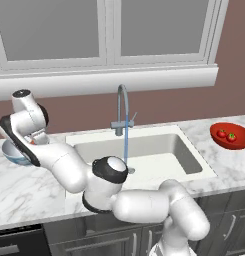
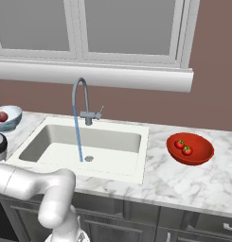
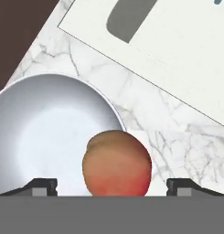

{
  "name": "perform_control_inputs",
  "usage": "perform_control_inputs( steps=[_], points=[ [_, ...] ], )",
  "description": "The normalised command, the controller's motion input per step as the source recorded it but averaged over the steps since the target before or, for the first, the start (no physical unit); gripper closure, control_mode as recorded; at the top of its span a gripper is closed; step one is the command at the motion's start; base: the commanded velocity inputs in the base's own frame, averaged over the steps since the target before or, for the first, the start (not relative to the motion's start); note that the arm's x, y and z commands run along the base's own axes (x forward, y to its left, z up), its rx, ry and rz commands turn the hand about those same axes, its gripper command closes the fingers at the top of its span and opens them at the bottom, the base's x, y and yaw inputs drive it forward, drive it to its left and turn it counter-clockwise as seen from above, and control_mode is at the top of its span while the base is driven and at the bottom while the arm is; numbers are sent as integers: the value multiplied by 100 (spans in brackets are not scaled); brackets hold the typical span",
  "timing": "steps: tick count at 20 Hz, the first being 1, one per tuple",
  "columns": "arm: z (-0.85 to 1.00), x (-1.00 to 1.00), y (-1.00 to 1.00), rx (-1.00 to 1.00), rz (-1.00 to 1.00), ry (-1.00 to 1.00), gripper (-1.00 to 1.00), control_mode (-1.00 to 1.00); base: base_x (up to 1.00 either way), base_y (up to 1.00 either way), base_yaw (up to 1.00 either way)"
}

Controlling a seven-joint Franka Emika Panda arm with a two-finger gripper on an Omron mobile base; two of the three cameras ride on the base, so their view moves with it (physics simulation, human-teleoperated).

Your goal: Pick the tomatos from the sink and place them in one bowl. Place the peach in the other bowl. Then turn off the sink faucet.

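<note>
Peach (image 3: 116,163): round, orange-tan with a red blush, between the spread fingers (image 3: 45,186), over the rim of the white bowl (image 3: 45,132) at the far left of the marble surface (image 3: 177,137).
Fingers: open, both tips standing clear of the fruit; it looks let go.
Handling: probably light, soft-skinned, prone to roll and bruise; best taken across its widest part, gently.
Tomatoes (image 1: 226,135): both resting in the red bowl (image 1: 229,145), far right.
Faucet (image 1: 123,110): water running into the sink (image 1: 159,150); the thin side lever remains to be turned.
</note>
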Motion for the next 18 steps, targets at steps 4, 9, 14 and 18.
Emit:
perform_control_inputs(
  steps=[4,9,14,18],
  points=[
    [-14,0,2,-5,-12,2,-100,-100,0,0,0],
    [-3,7,-36,-1,-10,0,-100,-100,0,0,0],
    [-11,11,-100,1,-14,0,-100,-100,0,0,0],
    [-27,6,-100,7,-21,0,-100,-100,0,0,0]
  ],
)
